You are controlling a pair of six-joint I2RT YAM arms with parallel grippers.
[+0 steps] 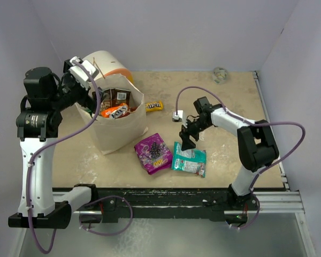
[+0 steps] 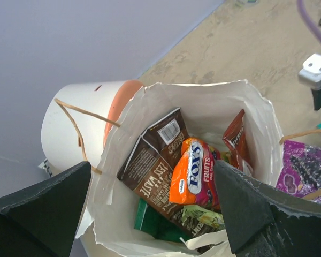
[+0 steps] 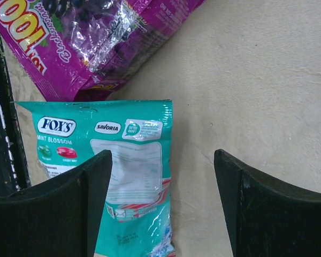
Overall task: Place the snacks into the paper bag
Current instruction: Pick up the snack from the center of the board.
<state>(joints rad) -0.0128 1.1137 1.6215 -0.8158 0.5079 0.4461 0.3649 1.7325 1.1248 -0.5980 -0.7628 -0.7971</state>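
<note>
The paper bag [image 1: 123, 131] stands upright at left centre. Inside it, the left wrist view shows a dark brown packet [image 2: 150, 171], an orange packet [image 2: 195, 171], an orange-red packet [image 2: 236, 140] and a green packet [image 2: 150, 219]. My left gripper [image 1: 93, 104] is open and empty over the bag's mouth [image 2: 150, 214], its fingers wide apart. A purple packet [image 1: 153, 152] and a teal packet [image 1: 190, 160] lie flat on the table. My right gripper [image 1: 188, 140] is open just above the teal packet's edge [image 3: 163, 203]. A yellow candy bag [image 1: 154, 106] lies behind the paper bag.
A white-and-orange cylinder [image 1: 104, 65] lies right behind the paper bag. A small clear round container sits at the far wall. The purple packet [image 3: 96, 37] lies close to the teal one [image 3: 123, 176].
</note>
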